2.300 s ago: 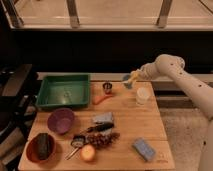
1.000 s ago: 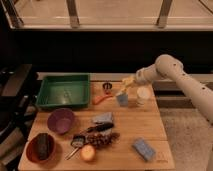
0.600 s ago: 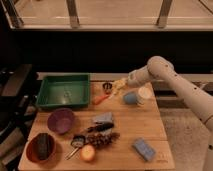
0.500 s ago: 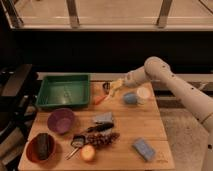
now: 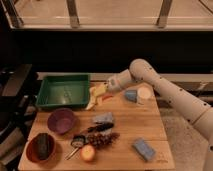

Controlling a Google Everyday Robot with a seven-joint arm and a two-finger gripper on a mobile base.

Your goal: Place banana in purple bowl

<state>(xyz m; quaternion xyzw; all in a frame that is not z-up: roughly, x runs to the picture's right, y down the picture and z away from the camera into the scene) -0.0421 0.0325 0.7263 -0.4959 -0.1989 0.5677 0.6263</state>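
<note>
The banana [image 5: 94, 98] is pale yellow and curved. It hangs from my gripper [image 5: 104, 89], which is shut on its upper end, above the table's back edge just right of the green tray. The arm reaches in from the right. The purple bowl [image 5: 61, 120] stands empty on the wooden table, to the lower left of the banana and in front of the tray, well apart from the gripper.
A green tray [image 5: 50, 96] sits at the back left. An orange-red bowl [image 5: 31, 153] holds a dark object at the front left. A round yellow-orange fruit [image 5: 88, 152], dark grapes [image 5: 103, 138], a grey-blue packet [image 5: 104, 118], a blue sponge [image 5: 144, 148] and a tipped cup [image 5: 137, 95] lie on the table.
My gripper has carried the banana leftwards, from above the cup at the back right to beside the tray's right edge.
</note>
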